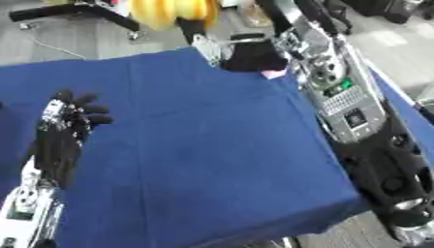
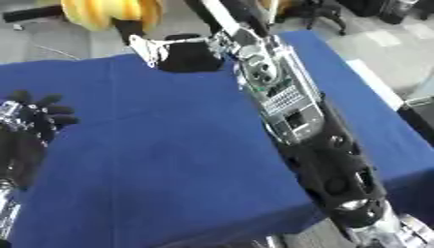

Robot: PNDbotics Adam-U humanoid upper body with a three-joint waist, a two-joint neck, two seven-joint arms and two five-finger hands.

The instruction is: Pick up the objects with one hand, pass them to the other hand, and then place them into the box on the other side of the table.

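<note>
right hand point(image 1: 254, 55) hard to make out at the far end of the long outstretched right arm point(image 1: 352, 114): a dark blurred mass past the far edge of the worktop, fingers not distinguishable, so open or closed cannot be told. a small pink patch point(image 1: 273, 73) just under that hand, too blurred to name. something yellow and rounded point(image 1: 174, 12) held in the hand, cut off by the top edge. no box to be made out anywhere near either hand.

left hand point(image 1: 69, 118) low at the left side, over the cloth, black fingers spread and pointing away, only slightly curled, holding nothing. forearm below it silver and white, cut off at the lower edge.

right arm of silver metal panels with a ribbed grille and a small green light, passing into bulky black housings nearer the camera, partly cut off at the lower right corner.

worktop point(image 1: 212, 160) covered in a deep blue cloth, matte, with faint fold creases running across between the two hands. grey floor around it; black legs of a stand point(image 1: 81, 12) on the floor far beyond the left hand.
</note>
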